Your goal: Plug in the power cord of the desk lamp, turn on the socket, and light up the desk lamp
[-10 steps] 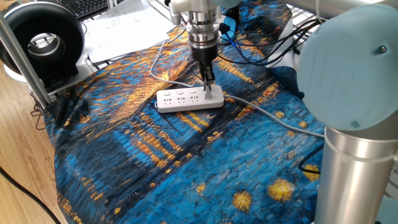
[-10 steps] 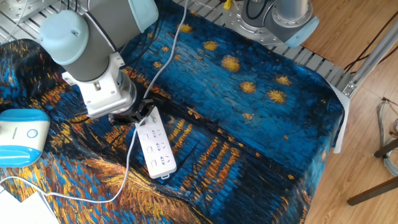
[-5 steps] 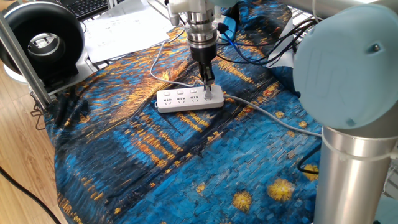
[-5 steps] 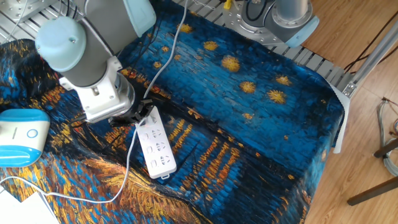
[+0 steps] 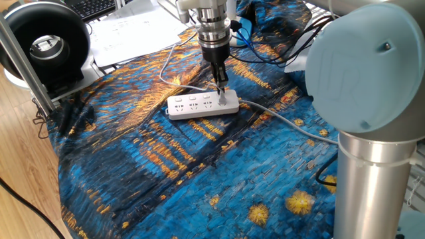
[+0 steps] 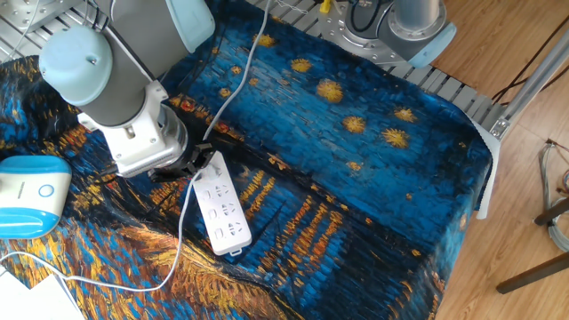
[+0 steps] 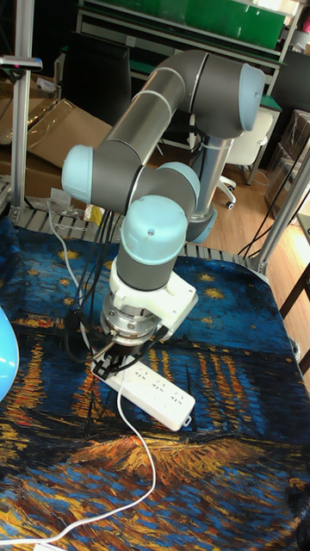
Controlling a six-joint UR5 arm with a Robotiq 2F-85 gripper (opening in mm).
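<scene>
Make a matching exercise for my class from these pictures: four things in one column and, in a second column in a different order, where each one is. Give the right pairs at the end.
Things
1. power strip
2. gripper
3. desk lamp
4. thin white cord

Places
A. at the picture's left edge in the other fixed view
B. flat on the blue and orange cloth
C. tips down over the end of the strip where its thick cable leaves
D. runs from that end of the strip across the cloth toward the lamp's side

Pairs: 1-B, 2-C, 3-A, 4-D
</scene>
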